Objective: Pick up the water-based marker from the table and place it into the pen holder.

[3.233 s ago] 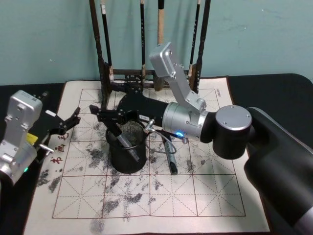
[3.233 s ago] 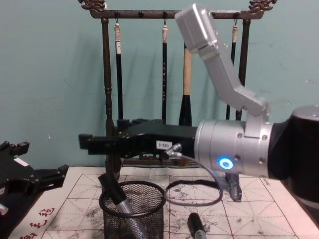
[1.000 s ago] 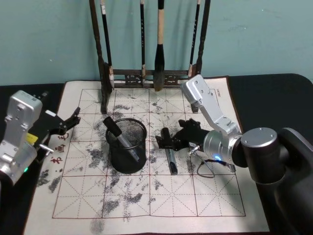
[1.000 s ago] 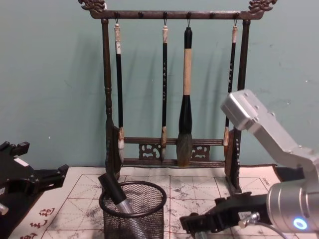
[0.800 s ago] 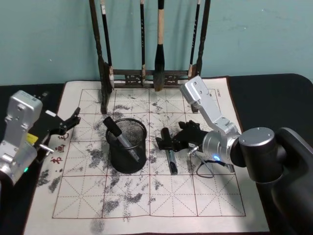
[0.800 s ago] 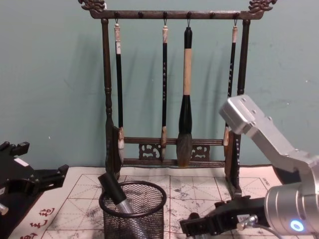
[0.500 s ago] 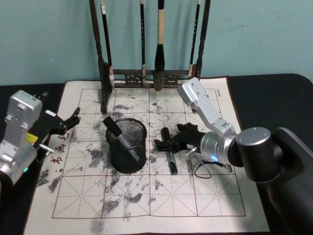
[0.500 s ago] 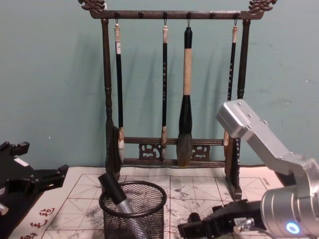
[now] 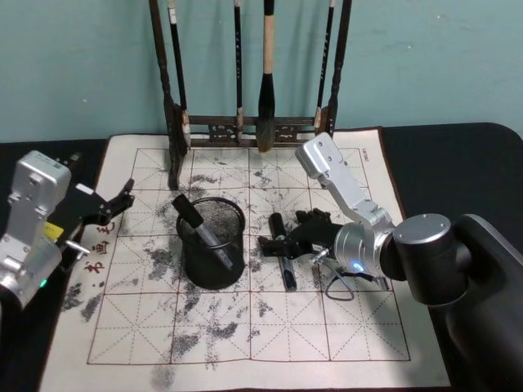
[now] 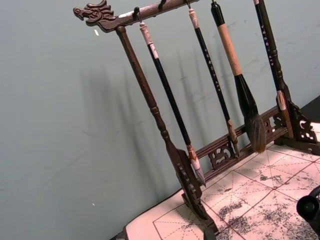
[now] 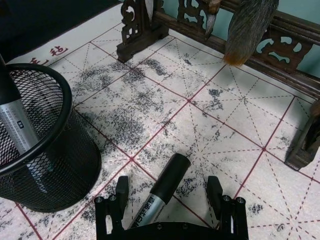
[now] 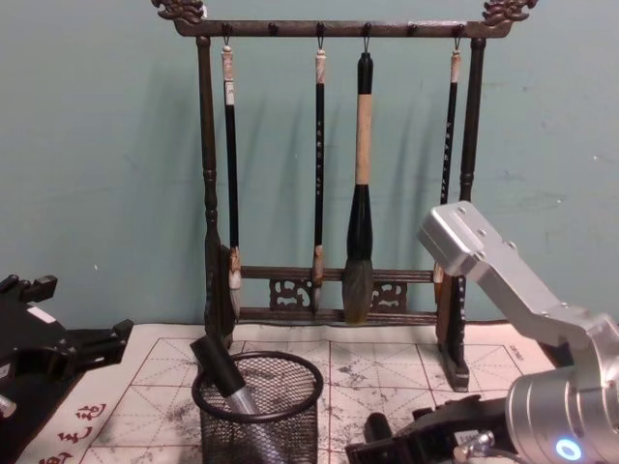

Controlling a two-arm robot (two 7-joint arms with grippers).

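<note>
Lying on the mat is a grey water-based marker (image 9: pixel 288 273) with a black cap (image 11: pixel 172 172). My right gripper (image 11: pixel 167 192) is low over it and open, one finger (image 11: pixel 120 192) on each side of its capped end, not touching. The pen holder (image 9: pixel 211 245), a black wire-mesh cup (image 12: pixel 257 418), stands just left of it. A second grey marker (image 9: pixel 202 226) leans inside, also in the right wrist view (image 11: pixel 20 131). My left gripper (image 9: pixel 113 204) hangs open over the mat's left edge.
A dark wooden brush rack (image 9: pixel 245 126) with several hanging brushes (image 12: pixel 360 193) stands at the mat's back edge. The ink-stained practice mat (image 9: pixel 245 327) with a red grid covers the black table. A loose cable loop (image 9: pixel 337 286) hangs under my right wrist.
My right gripper has left the holder, where a marker now leans, and come down around the marker on the mat. In the last second it edged slightly down. The left arm stayed still.
</note>
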